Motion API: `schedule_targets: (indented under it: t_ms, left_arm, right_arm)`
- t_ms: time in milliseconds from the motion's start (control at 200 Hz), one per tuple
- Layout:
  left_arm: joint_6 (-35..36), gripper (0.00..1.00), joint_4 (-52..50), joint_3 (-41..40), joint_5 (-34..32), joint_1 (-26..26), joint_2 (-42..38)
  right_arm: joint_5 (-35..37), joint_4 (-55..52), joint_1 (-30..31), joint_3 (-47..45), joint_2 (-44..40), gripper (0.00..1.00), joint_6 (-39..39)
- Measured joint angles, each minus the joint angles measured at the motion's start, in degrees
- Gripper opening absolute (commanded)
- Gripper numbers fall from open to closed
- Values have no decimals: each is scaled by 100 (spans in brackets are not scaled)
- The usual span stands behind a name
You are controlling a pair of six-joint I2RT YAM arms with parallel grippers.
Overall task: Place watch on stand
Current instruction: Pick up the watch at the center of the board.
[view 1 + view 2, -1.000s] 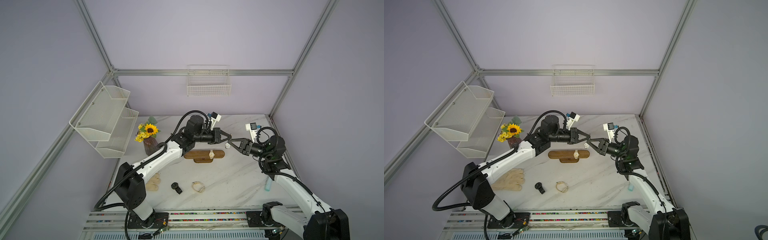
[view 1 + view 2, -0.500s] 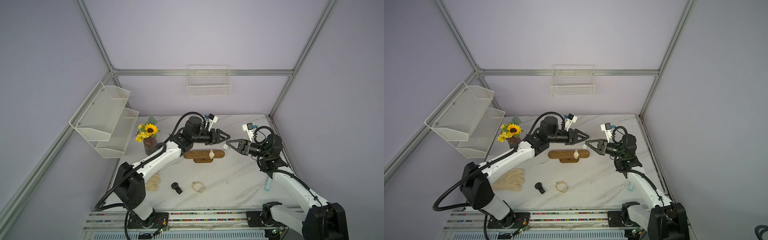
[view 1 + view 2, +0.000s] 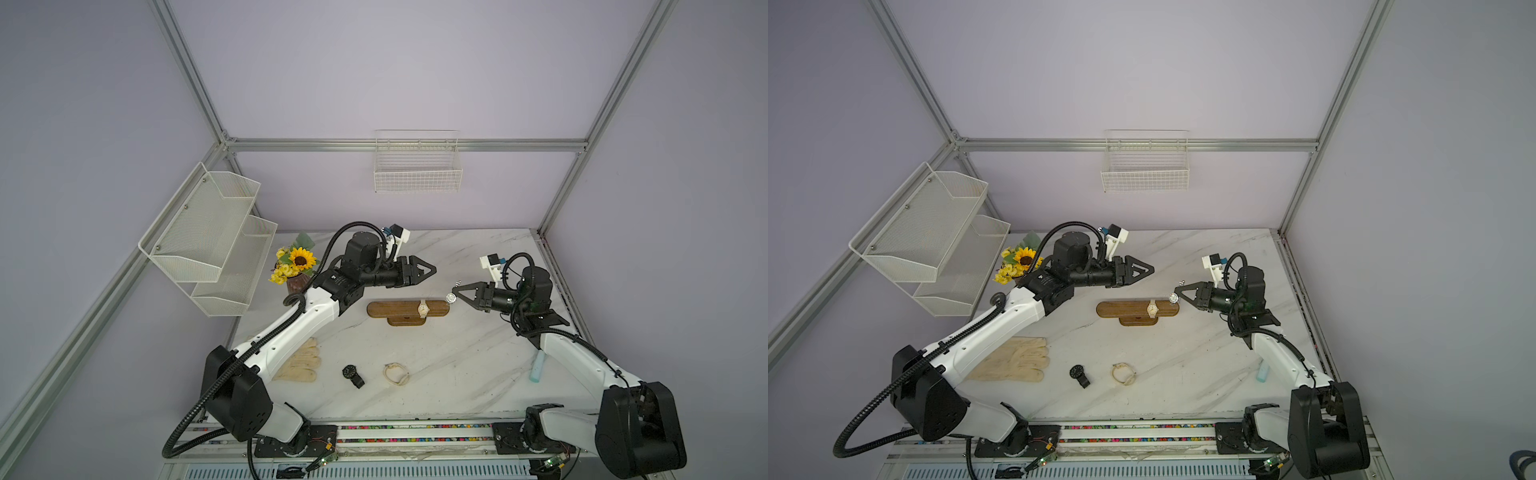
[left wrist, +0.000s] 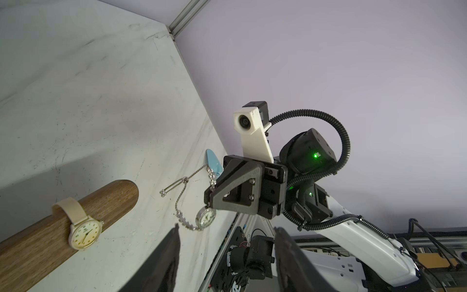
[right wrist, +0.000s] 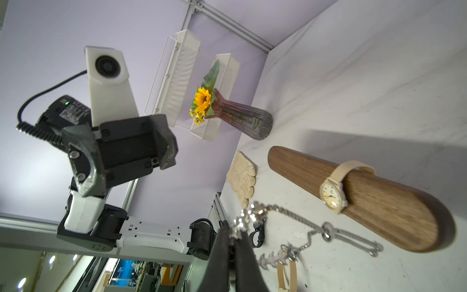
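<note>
The stand (image 3: 390,309) is a brown wooden bar on an oval base in mid-table, seen in both top views, with a cream-strapped watch (image 3: 423,308) looped round it. My right gripper (image 3: 455,292) is shut on a silver chain watch (image 3: 451,298), which hangs just off the stand's right end (image 3: 1173,297). In the right wrist view the chain (image 5: 255,212) spills from the pinched fingertips (image 5: 223,235). My left gripper (image 3: 433,270) hovers open and empty behind the stand. From the left wrist view its fingers (image 4: 169,250) frame the dangling silver watch (image 4: 206,217).
A sunflower vase (image 3: 297,270) stands back left. Cream gloves (image 3: 301,363), a black watch (image 3: 353,375) and a tan-strapped watch (image 3: 395,373) lie near the front. A pale blue object (image 3: 536,368) lies by the right arm. A mesh shelf (image 3: 208,237) and wire basket (image 3: 417,166) hang on the walls.
My left gripper has opened, let go of the silver watch and drawn back to the left. The right gripper keeps the watch near the stand's right end.
</note>
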Motion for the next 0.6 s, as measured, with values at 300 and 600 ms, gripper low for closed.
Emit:
schedule_targets:
  t_ms: [300,600]
  left_arm:
    - [289,59,-511,-337,-151,46,-4]
    - [417,60,-745,-339,-348,129,50]
  right_arm:
    - [24,-407,-710,-479,304,3,-297]
    - [-173,-216,-710,-756,1460,3,-258]
